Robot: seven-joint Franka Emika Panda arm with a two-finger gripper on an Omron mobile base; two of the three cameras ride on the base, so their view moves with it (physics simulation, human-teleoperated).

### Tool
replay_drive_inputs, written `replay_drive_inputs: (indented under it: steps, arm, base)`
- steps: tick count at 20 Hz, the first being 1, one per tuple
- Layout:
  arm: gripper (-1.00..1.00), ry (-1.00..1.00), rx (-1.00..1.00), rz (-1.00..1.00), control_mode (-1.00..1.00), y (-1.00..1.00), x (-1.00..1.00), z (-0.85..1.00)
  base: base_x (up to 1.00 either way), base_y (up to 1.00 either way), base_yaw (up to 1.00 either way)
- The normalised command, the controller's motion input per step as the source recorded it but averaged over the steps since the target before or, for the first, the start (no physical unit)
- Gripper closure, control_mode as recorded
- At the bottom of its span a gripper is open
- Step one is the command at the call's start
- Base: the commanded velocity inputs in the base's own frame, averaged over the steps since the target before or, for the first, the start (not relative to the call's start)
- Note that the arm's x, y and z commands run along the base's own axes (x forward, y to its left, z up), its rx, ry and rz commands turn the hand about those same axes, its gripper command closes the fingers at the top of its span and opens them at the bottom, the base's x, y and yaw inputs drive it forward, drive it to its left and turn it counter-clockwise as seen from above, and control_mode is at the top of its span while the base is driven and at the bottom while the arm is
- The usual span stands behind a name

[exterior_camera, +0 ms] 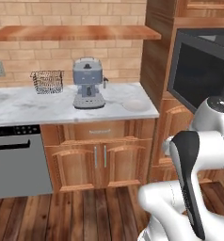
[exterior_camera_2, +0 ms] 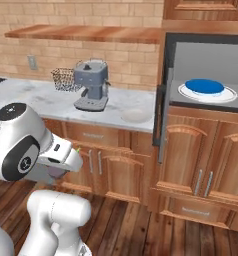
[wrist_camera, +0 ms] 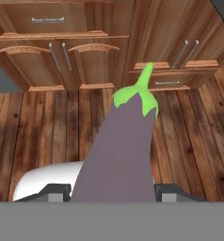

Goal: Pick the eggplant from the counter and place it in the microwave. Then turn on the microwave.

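Observation:
In the hand view my gripper [wrist_camera: 111, 193] is shut on the eggplant [wrist_camera: 121, 150], a long purple-grey body with a green stem cap pointing away over the wooden floor. The right base view shows the hand low in front of the cabinets, with a bit of the eggplant [exterior_camera_2: 56, 173] under it. The microwave [exterior_camera_2: 206, 55] stands open to the right, door [exterior_camera_2: 162, 115] swung out, with a blue plate [exterior_camera_2: 204, 86] on its white turntable. The open dark door [exterior_camera: 198, 70] also appears in the left base view. The marbled counter [exterior_camera: 20, 106] lies to the left.
A grey coffee machine [exterior_camera: 88, 84] and a wire basket [exterior_camera: 48, 81] stand on the counter, with a pale shallow bowl [exterior_camera: 135, 104] near its right end. A dishwasher [exterior_camera: 15, 160] sits lower left. Brown cabinets [exterior_camera_2: 111, 165] face the hand, and a wooden shelf [exterior_camera: 76, 32] hangs above.

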Motion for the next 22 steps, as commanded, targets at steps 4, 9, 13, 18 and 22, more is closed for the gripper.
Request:
replay_drive_inputs:
  steps: [4,9,13,18,22]
  arm:
    - [1.00,0.00,0.00,0.00,1.00,0.00,0.00,0.00]
    - [1.00,0.00,0.00,0.00,1.00,0.00,0.00,0.00]
    - [1.00,0.00,0.00,0.00,1.00,0.00,0.00,0.00]
    - [1.00,0.00,0.00,0.00,1.00,0.00,0.00,0.00]
    - [1.00,0.00,0.00,0.00,1.00,0.00,0.00,0.00]
  base:
    - [-0.59,0.11,0.00]
    - [-0.39,-0.07,0.00]
    - [-0.18,-0.40,0.06]
    - [-0.15,-0.47,0.07]
    - [-0.20,-0.48,0.06]
